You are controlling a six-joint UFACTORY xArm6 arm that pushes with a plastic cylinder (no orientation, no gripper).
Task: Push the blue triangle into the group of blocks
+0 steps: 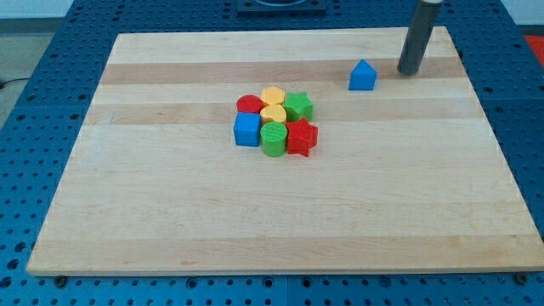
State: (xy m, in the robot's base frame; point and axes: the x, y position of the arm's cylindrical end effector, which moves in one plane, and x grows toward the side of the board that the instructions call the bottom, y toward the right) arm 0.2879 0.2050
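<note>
Seven blocks sit bunched together on the wooden board [170, 212]: a red round block [249, 104], two yellow blocks [273, 95] [274, 113] (shapes hard to tell), a green star [298, 106], a blue cube [246, 129], a green round block [274, 138] and a red star [301, 136]. The blue triangle [363, 76] sits alone, toward the view's top right. My tip [409, 71] is just right of it, not touching, holding nothing.

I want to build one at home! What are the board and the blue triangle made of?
The board looks like pale wood: long grain stripes, smooth matte top. The blue triangle looks like solid-coloured plastic, or maybe painted wood, with an even, slightly shiny surface. My tip sits just to its right in the view.
</note>
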